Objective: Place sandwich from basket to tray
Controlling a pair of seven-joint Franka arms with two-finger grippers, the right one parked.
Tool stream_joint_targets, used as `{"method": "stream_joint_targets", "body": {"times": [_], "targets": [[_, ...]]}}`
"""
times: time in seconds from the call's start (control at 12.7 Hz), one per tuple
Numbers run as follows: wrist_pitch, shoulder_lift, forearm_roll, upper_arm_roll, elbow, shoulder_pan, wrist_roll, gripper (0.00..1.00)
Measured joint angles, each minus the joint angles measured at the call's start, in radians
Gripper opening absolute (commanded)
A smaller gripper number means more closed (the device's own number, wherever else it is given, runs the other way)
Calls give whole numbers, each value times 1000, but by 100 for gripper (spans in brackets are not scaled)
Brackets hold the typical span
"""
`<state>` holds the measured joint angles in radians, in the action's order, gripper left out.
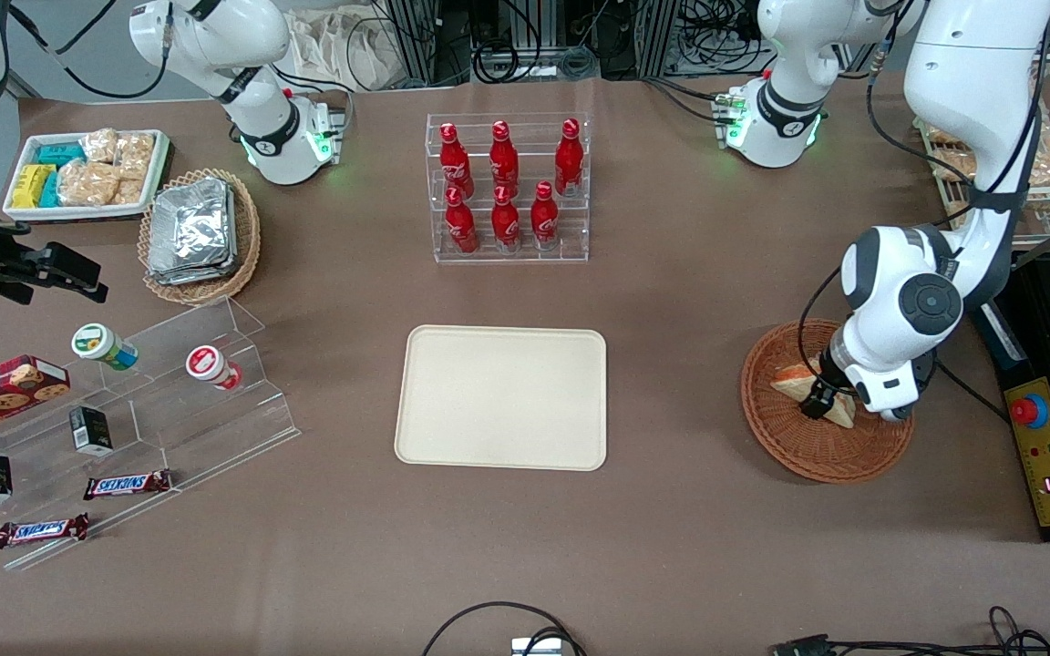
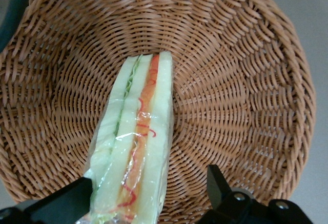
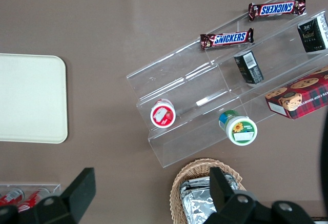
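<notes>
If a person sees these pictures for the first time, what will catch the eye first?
First, the working arm's tool reaching down into the reddish-brown basket, its open fingers on either side of the wrapped sandwich. Next, the bare cream tray at the table's middle, and the red bottles in a clear rack, farther from the front camera.

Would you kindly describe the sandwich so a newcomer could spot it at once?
Find the reddish-brown basket at the working arm's end of the table. The sandwich lies in it, the open gripper straddling it: a pale bread wedge with orange and green filling.
</notes>
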<state>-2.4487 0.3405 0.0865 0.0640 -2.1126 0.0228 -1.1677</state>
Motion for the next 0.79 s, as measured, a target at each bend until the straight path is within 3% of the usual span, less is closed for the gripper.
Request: {"method": "stream_joint_targets", "body": {"times": [0.79], "targets": [[646,-212,12,5,317,2,139,100]]}}
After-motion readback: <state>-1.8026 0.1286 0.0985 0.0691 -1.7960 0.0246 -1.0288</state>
